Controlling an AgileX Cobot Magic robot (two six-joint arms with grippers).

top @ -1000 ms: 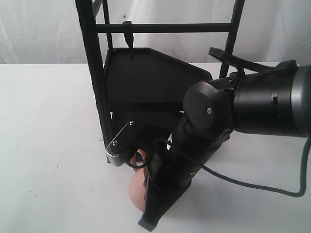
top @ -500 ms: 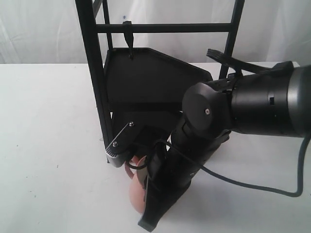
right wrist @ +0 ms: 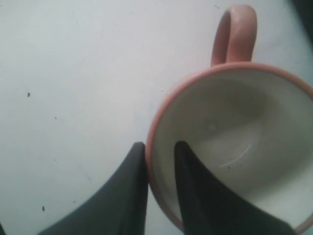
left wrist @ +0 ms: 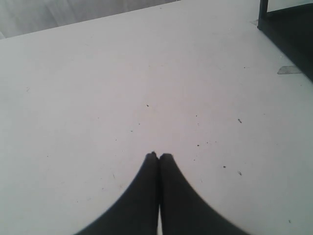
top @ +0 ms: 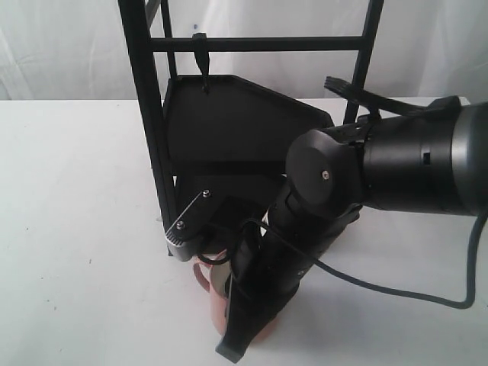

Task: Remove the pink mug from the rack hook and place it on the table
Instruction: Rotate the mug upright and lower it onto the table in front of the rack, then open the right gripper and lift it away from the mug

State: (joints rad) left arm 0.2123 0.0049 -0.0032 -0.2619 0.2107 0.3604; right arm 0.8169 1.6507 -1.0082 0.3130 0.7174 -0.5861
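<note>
The pink mug (right wrist: 234, 122) is upright with its cream inside facing my right wrist camera and its handle (right wrist: 234, 34) pointing away. My right gripper (right wrist: 161, 144) is part open at its rim, one finger outside the wall and one inside. In the exterior view the mug (top: 204, 276) sits low at the white table (top: 76, 191), just in front of the rack's base and mostly hidden by my right gripper (top: 229, 335). Whether it rests on the table I cannot tell. The rack hook (top: 202, 57) on the top crossbar is bare. My left gripper (left wrist: 159, 155) is shut and holds nothing.
The black rack (top: 146, 114) stands behind the mug, with its shelf plate (top: 236, 122) close to the mug. My right arm's cable (top: 396, 293) trails over the table. The rack's base (left wrist: 288, 39) shows in the left wrist view.
My right gripper has opened a little in front of the rack base, and the mug now stands more upright. The left gripper has not moved.
</note>
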